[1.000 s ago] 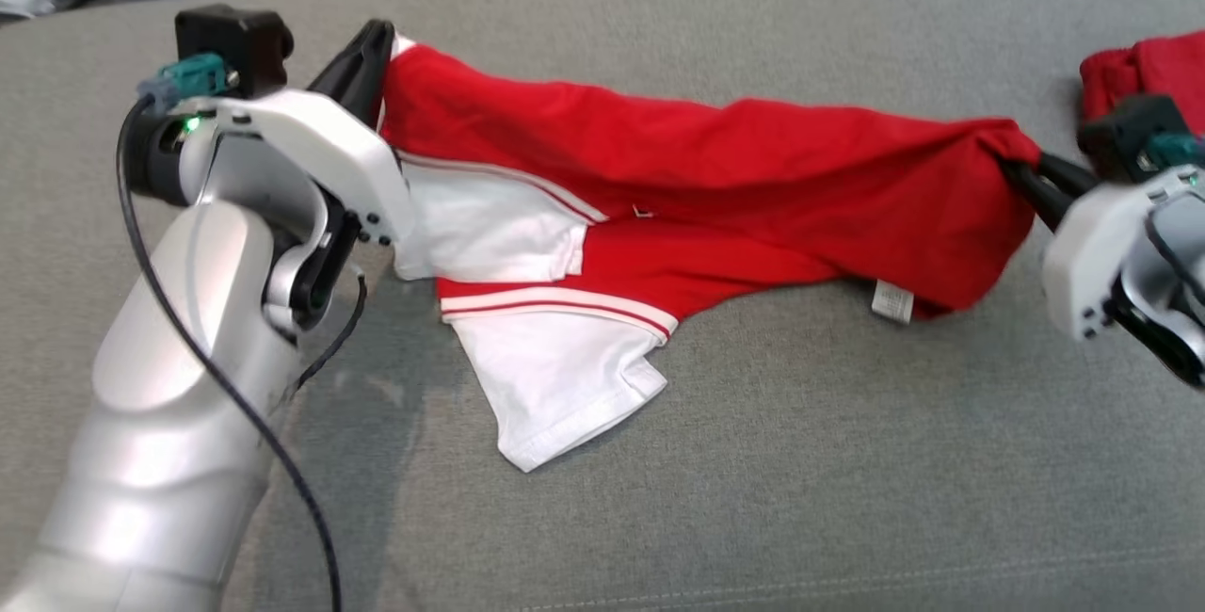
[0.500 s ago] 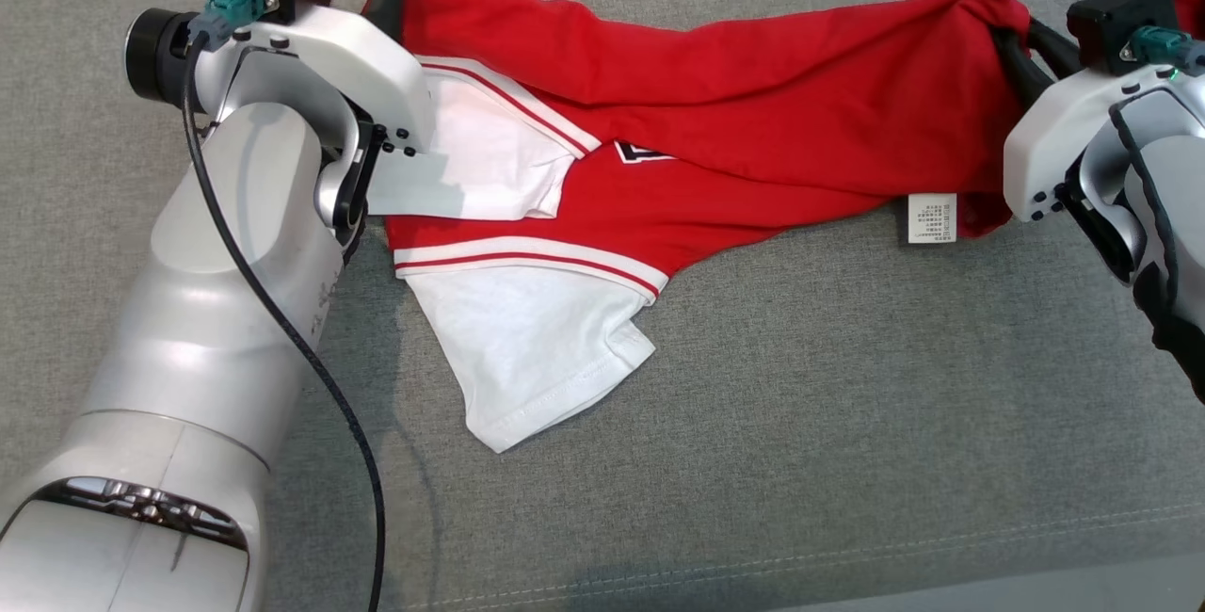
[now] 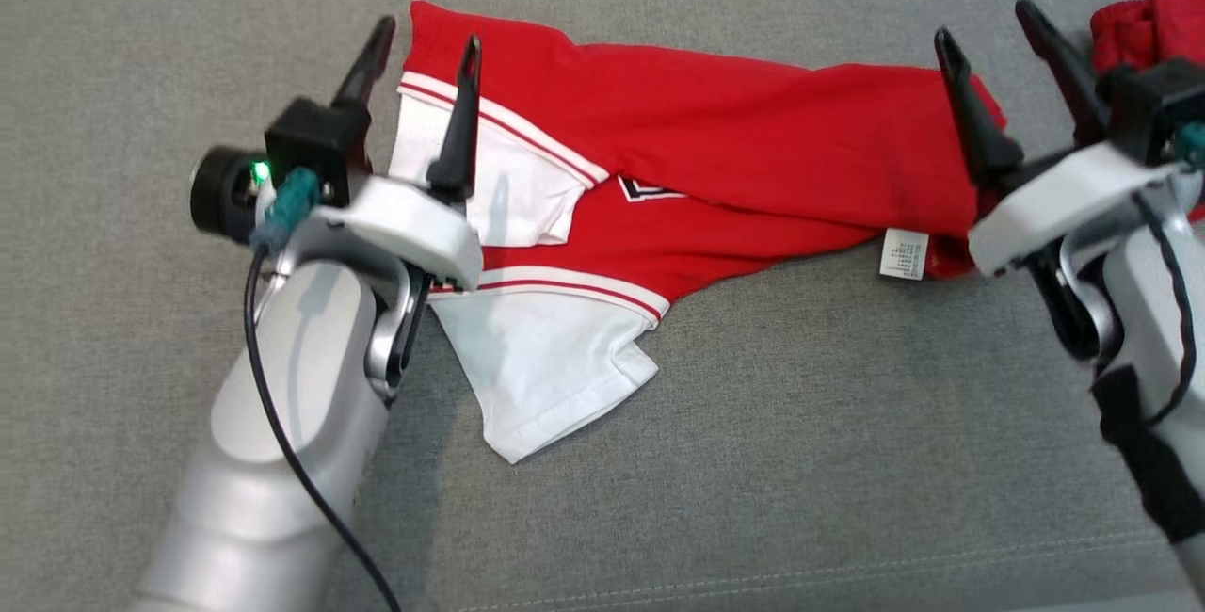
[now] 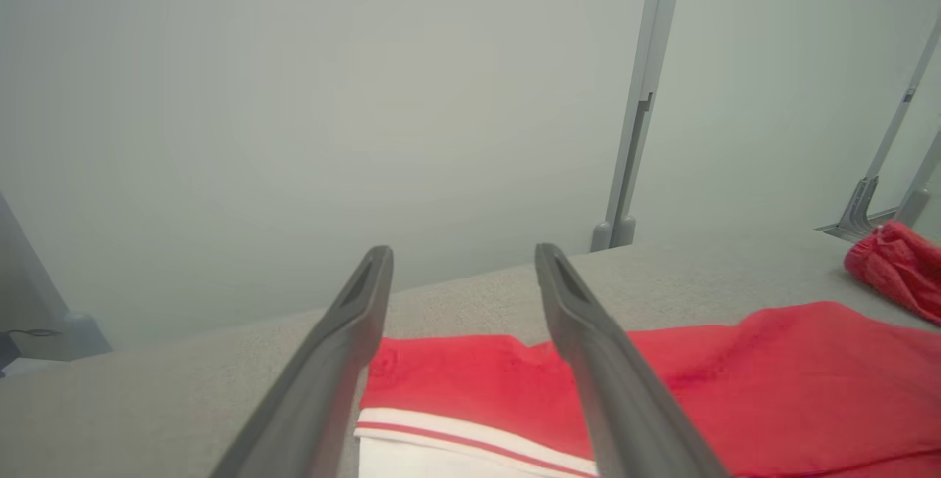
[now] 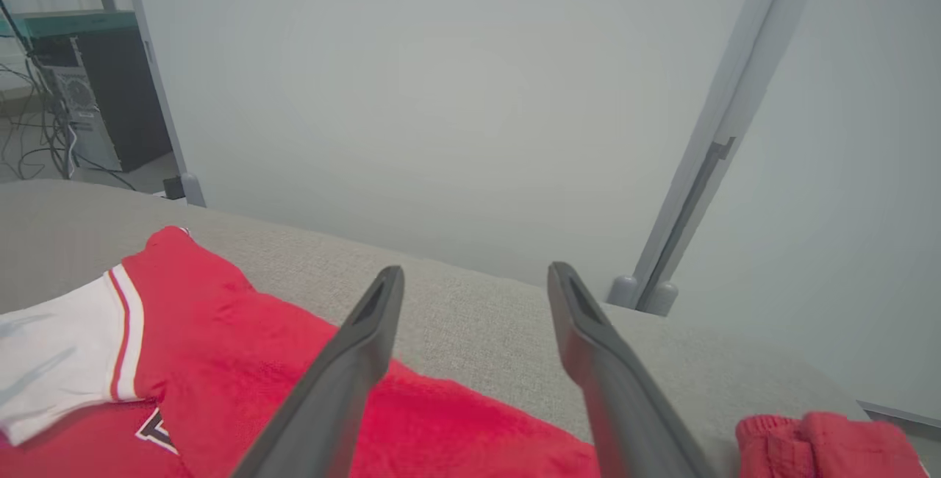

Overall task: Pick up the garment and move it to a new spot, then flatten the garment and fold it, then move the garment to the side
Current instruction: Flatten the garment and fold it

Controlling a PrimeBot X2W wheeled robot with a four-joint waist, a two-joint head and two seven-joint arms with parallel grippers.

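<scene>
We see the garment [image 3: 734,151] lying folded in half lengthwise on the grey cushion [image 3: 753,461], stretched from 10 to 3 o'clock in head view. Left gripper [image 3: 428,33] at 10 o'clock, fingers spread, holding nothing. Right gripper [image 3: 984,22] at 2 o'clock, likewise spread and empty. Its inner finger may be touching the hem, hard to tell. Risks: a regrasp pinches doubled layers, locking in the fold. The second red cloth [image 3: 1144,19] at 2 o'clock sits near and is easily snagged by mistake.
</scene>
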